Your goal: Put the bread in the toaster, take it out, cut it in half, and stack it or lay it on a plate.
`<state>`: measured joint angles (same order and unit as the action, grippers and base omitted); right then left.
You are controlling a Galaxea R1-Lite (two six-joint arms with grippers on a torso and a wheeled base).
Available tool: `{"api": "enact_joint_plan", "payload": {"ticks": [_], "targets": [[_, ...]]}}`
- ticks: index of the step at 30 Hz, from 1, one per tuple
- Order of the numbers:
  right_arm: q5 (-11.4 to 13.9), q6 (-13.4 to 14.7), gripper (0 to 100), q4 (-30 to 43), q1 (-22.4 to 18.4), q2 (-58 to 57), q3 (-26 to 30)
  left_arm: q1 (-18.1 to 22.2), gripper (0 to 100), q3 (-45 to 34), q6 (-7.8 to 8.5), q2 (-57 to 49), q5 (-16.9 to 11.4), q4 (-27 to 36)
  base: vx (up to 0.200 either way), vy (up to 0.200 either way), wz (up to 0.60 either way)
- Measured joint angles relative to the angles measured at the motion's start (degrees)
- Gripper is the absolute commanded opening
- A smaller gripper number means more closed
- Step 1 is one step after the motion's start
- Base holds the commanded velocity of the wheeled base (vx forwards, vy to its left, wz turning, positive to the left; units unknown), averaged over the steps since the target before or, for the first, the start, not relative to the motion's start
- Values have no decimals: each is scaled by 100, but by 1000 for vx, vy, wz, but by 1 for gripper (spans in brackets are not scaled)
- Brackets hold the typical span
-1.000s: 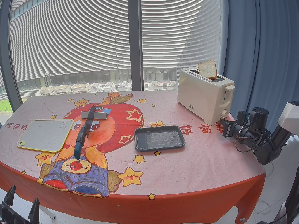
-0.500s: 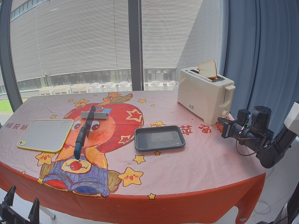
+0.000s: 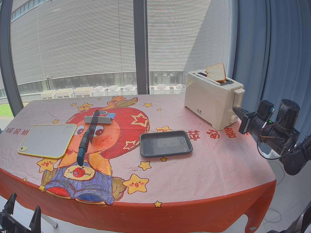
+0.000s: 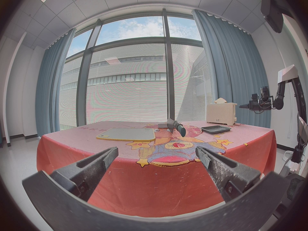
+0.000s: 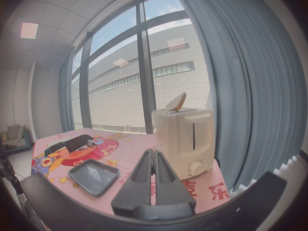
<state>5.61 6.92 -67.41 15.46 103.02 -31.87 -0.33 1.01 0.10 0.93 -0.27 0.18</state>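
While your right gripper (image 3: pixel 236 110) hangs just beside the lever end of the toaster (image 3: pixel 210 102), its fingers pressed together on nothing and aimed at that end, the bread (image 3: pixel 216 72) stands on edge in a slot. Its top half pokes out, tilted, with its width running along the toaster's length. Your left gripper (image 4: pixel 156 151) sits low before the near edge of the table (image 3: pixel 207 172), spread wide and empty. You'll find the plate (image 3: pixel 142 144) mid-table, near the toaster.

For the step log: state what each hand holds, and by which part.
Nothing is held. The right hand is shut and empty near the toaster; the left hand is open and empty. The bread stands in the toaster's slot.
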Motion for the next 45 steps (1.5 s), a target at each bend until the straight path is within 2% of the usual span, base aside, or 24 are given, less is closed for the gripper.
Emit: {"api": "enact_joint_plan", "payload": {"ticks": [10, 11, 20, 23, 27, 31, 40, 45], "targets": [[-2, 0, 0, 2, -24, -385, -11, 0, 100, 0, 0, 0, 0, 0, 0, 0, 0], [-2, 0, 100, 2, -30, -399, -10, 0, 100, 0, 0, 0, 0, 0, 0, 0, 0], [9, 144, 100, 115, -61, -584, -254, 0, 100, 0, 0, 0, 0, 0, 0, 0, 0], [11, 185, 100, 536, -61, -641, -479, 0, 100, 0, 0, 0, 0, 0, 0, 0, 0], [38, 235, 100, 1684, -66, -729, -972, -2, 100, 0, 0, 0, 2, 0, 0, 0, 0], [60, 268, 100, 2481, -155, -801, -1531, -2, 100, 0, -2, 0, 2, 0, 0, 0, 0], [84, 255, 100, 2938, -516, -750, -2573, -2, 100, 0, -2, 0, 0, 0, 0, 0, 0], [85, 238, 100, 3532, -621, -655, -3040, -2, 100, 0, 0, 0, 0, 0, 0, 0, 0]]}}
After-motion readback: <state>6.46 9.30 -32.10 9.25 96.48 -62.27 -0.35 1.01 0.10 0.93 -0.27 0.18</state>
